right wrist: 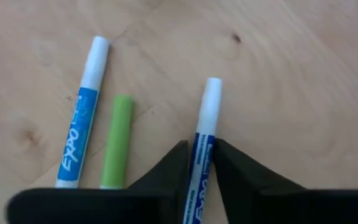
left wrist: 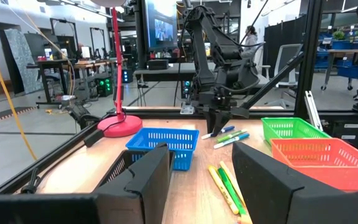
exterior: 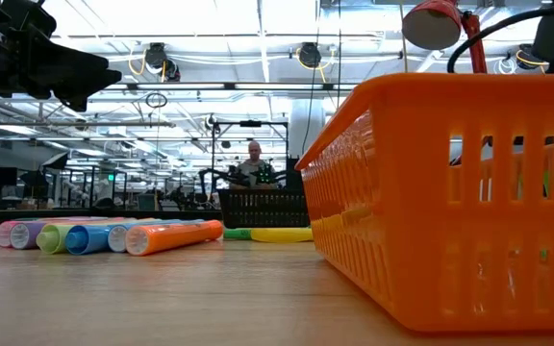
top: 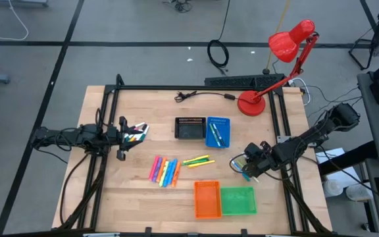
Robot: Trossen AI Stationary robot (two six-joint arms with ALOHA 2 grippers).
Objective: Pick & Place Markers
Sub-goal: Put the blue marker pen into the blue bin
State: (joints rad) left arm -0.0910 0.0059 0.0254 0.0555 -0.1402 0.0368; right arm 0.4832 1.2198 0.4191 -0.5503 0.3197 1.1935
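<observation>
Markers lie scattered on the table [top: 130, 197]: a bright cluster [top: 165, 171] mid-table, two already in the blue tray [top: 218, 131]. My right gripper [right wrist: 197, 163] is low near the table's right edge, fingers pinched on a blue-and-white marker [right wrist: 205, 134], gripped mid-barrel so it should lift level. A second blue marker [right wrist: 82, 112] and a green one [right wrist: 116, 141] lie beside it, untouched. My left gripper [left wrist: 197, 171] waits half-spread at the left edge.

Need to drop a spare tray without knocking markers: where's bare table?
Bare wood runs along the near-left, below the left gripper and left of the orange tray. The far-left corner is also free. Crowded: the centre's marker row, and the right gripper closed on a blue marker.
</observation>
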